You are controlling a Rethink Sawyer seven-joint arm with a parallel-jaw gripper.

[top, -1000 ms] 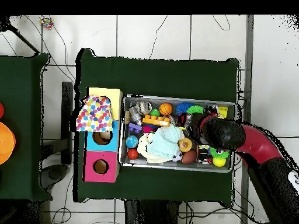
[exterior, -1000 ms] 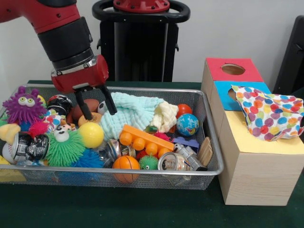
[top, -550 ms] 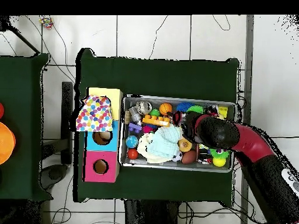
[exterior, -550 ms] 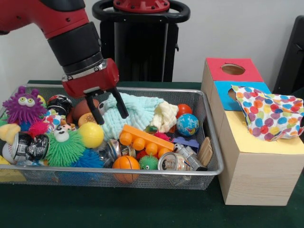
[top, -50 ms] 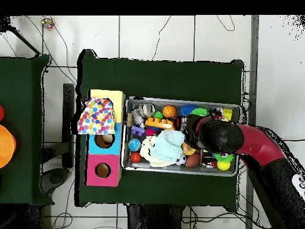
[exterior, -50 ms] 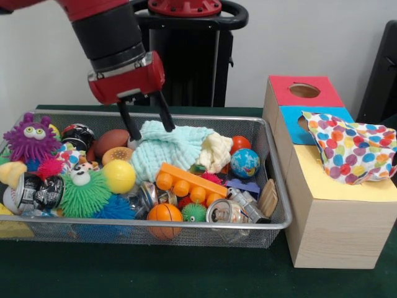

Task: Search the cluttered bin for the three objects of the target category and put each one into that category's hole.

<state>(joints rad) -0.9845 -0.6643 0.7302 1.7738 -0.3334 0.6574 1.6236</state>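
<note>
Black fingers (exterior, -50 ms: 164,115) of the gripper (exterior, -50 ms: 147,123) stand spread and empty above the mint cloth (exterior, -50 ms: 169,149) in the bin (exterior, -50 ms: 273,146); only the front view shows this, since from overhead the red arm (top, -50 ms: 250,146) hides it. That arm slants down from the upper left. Beside the bin, a spotted cloth (exterior, -50 ms: 350,149) lies across the box (exterior, -50 ms: 322,205), whose red hole (exterior, -50 ms: 304,90) stays uncovered.

Red arm (exterior, -50 ms: 93,7), black wrist, silver band, red end effector (exterior, -50 ms: 146,119) with black fingers (exterior, -50 ms: 165,113).

No text or label can be read.
</note>
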